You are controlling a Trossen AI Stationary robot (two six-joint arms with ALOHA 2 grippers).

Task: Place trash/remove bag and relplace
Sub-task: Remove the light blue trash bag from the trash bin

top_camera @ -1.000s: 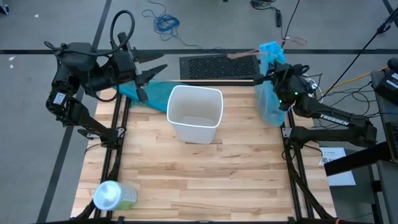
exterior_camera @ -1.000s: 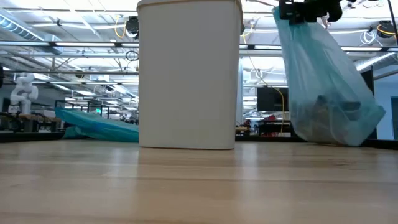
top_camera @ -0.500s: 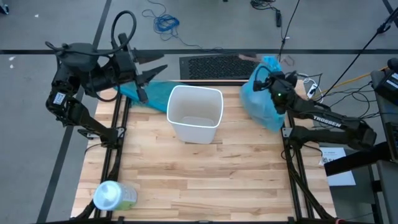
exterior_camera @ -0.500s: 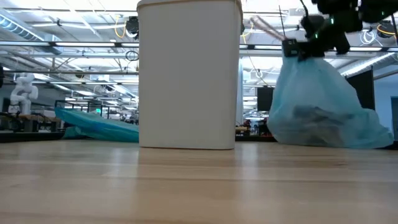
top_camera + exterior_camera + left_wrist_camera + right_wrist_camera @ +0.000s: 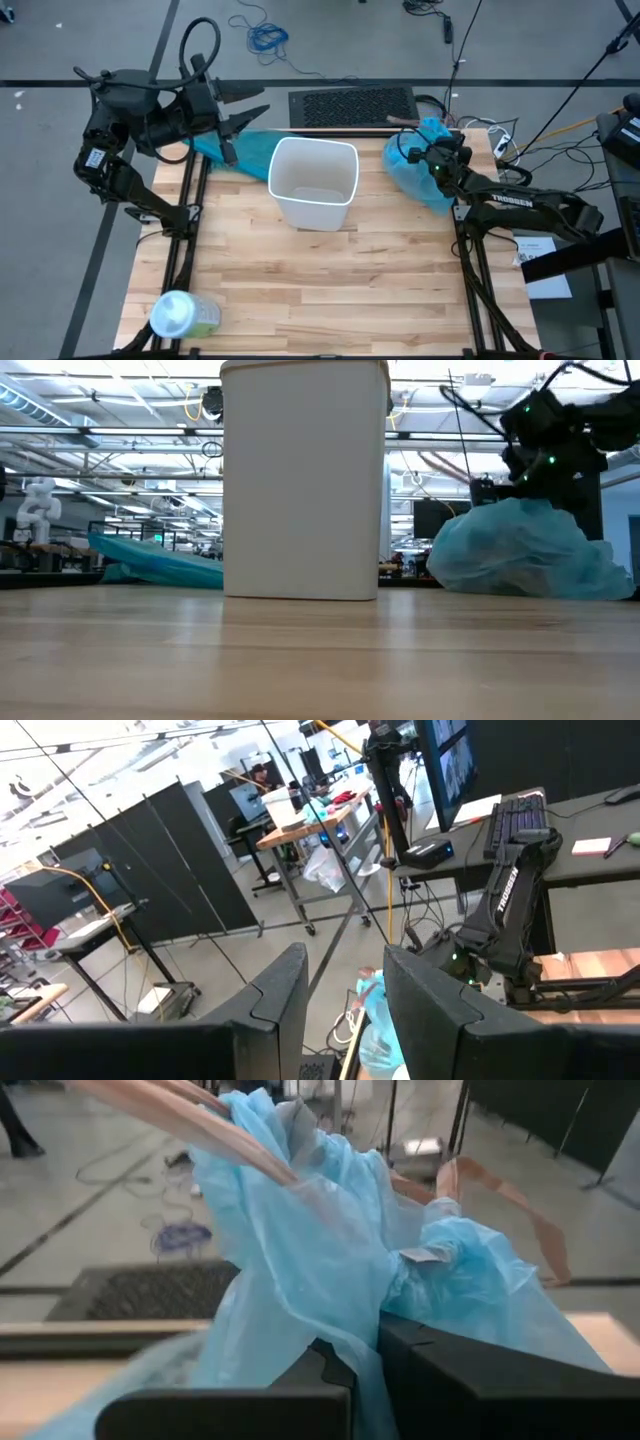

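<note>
We're in a robotics lab: a wooden bench [image 5: 300,270] on a grey floor strewn with cables [image 5: 258,35], black partitions [image 5: 190,860], worktables [image 5: 320,820] with monitors [image 5: 445,760], a keyboard [image 5: 515,815], and overhead strip lights [image 5: 120,435].

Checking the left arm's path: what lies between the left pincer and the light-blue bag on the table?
In the high view, the white bin stands between the left pincer and the light-blue bag, which the right pincer grips; the teal bag lies there too.

Left gripper [image 5: 240,128] raised at the far-left table edge, fingers apart, right gripper [image 5: 420,158] low at far right, fingers clamped
</note>
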